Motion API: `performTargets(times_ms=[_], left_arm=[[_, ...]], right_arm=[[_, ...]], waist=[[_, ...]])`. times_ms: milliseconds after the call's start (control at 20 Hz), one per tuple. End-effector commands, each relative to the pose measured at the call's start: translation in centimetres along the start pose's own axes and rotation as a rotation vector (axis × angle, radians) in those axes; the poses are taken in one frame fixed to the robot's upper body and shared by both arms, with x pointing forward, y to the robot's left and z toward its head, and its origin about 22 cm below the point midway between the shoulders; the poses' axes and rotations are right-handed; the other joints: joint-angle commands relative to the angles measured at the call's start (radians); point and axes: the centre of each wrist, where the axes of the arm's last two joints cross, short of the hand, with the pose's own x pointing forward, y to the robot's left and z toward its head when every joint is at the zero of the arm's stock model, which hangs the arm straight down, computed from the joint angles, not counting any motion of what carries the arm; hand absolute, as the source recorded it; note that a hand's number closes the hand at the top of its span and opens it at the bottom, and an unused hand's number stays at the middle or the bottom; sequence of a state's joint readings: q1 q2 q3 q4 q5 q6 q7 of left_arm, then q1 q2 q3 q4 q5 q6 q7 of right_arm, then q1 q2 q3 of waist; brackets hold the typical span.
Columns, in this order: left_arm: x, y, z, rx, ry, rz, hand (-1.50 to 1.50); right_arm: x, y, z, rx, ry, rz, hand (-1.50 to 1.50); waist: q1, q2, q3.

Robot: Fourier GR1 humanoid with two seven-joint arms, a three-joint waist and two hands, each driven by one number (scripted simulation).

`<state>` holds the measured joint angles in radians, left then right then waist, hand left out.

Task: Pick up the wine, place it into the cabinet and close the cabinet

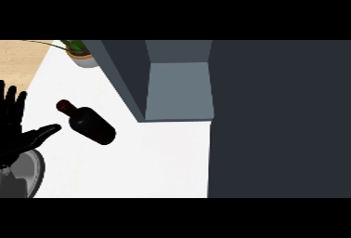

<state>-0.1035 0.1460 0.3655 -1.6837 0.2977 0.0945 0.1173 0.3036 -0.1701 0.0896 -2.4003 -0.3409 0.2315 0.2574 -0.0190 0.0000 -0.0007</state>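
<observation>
A dark wine bottle (89, 122) with a red-brown neck stands upright on the white counter (151, 158), neck toward the upper left of the view. My left hand (15, 132) stands open at the left edge, fingers up, its thumb tip just left of the bottle and not touching it. The cabinet (177, 88) at the upper middle stands open, showing a grey-blue inside. Its dark door (277, 116) fills the right side of the view. My right hand does not show.
A potted plant (81, 52) sits at the back left beside the cabinet's side wall (126, 74). A wooden floor strip (21, 60) runs past the counter's left edge. My grey left forearm (21, 174) fills the lower left corner.
</observation>
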Motion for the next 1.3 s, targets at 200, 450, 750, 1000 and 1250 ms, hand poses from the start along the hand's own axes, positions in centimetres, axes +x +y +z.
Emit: performTargets(times_ms=[200,450,750,1000,1250], left_arm=[[-6.1,2.5,-0.2,0.038,0.043,-0.036,-1.50],[-9.2,3.3,-0.1,0.025,0.090,-0.015,-1.50],[-11.9,5.6,0.2,-0.032,0.113,0.043,-1.50],[-15.2,3.1,0.1,-0.090,0.165,0.108,-1.50],[-18.1,3.0,2.1,-0.102,0.191,0.184,-1.50]], right_arm=[[3.8,1.3,2.0,0.033,-0.058,-0.046,-1.50],[3.5,1.3,2.3,0.038,-0.051,-0.047,-1.50],[2.6,0.6,2.2,0.033,-0.055,-0.064,-1.50],[2.7,0.5,2.7,0.035,-0.062,-0.029,-1.50],[2.0,0.2,2.3,0.049,-0.047,-0.047,-1.50]], waist=[[0.003,-0.001,0.000],[-0.001,-0.001,0.000],[0.001,0.000,0.000],[-0.004,0.000,0.000],[0.000,0.001,0.000]])
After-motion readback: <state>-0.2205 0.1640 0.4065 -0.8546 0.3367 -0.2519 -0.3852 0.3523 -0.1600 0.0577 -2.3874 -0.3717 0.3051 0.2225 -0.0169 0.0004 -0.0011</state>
